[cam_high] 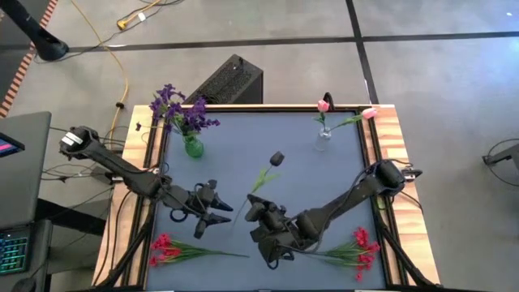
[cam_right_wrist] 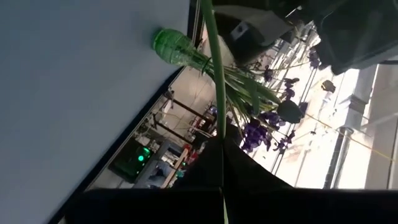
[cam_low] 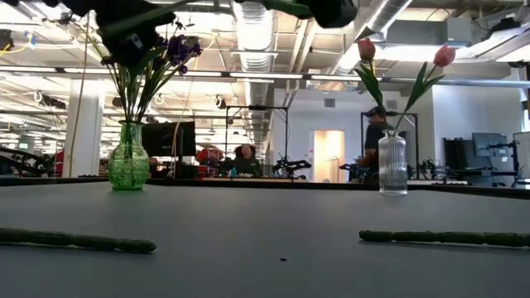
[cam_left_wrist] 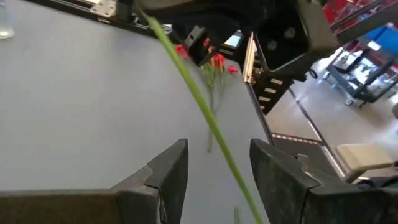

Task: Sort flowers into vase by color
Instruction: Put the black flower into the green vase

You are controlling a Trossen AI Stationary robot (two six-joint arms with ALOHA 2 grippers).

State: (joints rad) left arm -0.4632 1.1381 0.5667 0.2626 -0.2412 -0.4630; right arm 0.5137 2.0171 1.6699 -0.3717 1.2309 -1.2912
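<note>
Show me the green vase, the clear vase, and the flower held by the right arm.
green vase (cam_high: 193,147), high view, its body.
clear vase (cam_low: 392,164), low view, its ribbed body.
held flower (cam_high: 276,159), high view, its dark bloom.

Both arms are dark, nearly black, built of slim tubular links joined by bulkier rounded joints. The left arm (cam_high: 122,166) carries a pale grey-white block at its base end, at about nine o'clock on the table, with thin dark cables trailing off nearby. The right arm (cam_high: 357,191) has a chunky rounded joint at three o'clock. The left gripper (cam_left_wrist: 217,174) has two broad, wedge-shaped, matte charcoal fingers (cam_left_wrist: 163,171) with angular, faceted edges.
</note>
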